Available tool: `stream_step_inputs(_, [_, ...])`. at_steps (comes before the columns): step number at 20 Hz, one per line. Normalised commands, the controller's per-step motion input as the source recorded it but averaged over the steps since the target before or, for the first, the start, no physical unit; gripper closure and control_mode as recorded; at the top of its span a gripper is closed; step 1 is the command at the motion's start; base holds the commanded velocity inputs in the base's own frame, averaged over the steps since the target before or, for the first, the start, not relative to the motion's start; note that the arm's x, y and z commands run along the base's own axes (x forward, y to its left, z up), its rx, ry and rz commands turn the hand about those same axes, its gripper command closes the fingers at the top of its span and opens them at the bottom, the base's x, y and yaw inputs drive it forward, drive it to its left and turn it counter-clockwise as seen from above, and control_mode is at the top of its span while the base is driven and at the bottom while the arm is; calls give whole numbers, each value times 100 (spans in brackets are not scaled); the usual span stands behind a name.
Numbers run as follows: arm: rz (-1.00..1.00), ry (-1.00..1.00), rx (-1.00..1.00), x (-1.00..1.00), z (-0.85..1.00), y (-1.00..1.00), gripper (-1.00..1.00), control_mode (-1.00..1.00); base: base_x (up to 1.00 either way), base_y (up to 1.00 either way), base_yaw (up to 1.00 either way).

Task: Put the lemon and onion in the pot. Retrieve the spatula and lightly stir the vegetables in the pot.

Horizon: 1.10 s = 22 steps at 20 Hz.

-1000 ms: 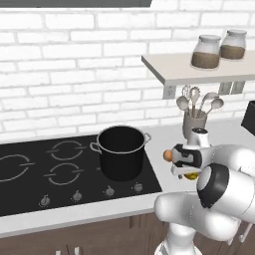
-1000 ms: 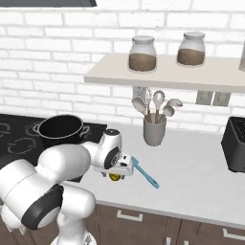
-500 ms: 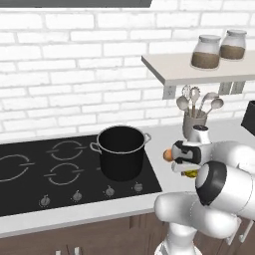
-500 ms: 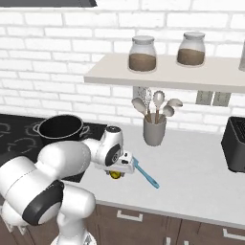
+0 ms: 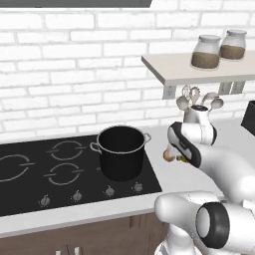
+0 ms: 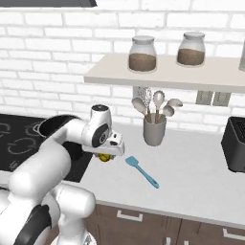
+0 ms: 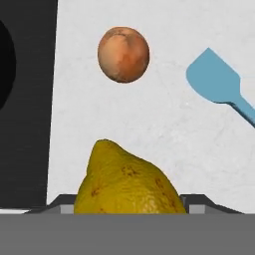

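Lemon (image 7: 130,182) now rides clamped in my hand (image 6: 106,154), lifted off the desk (image 6: 201,177) since a second ago, so I swing it left to the pot (image 5: 122,150).

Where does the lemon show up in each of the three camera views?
Left base view: the lemon is a yellow sliver under the hand, right of the pot.
Right base view: it peeks out beneath the hand, left of the spatula.
Hand view: it sits bottom centre, large, between the hand's fingers.
Shared landmark: the pot, left of it on the stove.
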Motion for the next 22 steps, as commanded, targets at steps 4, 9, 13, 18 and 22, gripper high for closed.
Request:
stream_step_inputs(4, [0,-11,0,-28,100,63,100,-100,0,0,0])
stream_step_inputs(9, [0,-7,0,-23,100,67,100,-100,0,0,0])
stream_step_inputs(13, [0,-5,0,1,81,60,100,-100,0,0,0])
stream_step_inputs(18, [1,-6,0,38,18,61,100,-100,0,0,0])
stream_step_inputs(22, [0,-2,0,62,-1,69,100,-100,0,0,0])
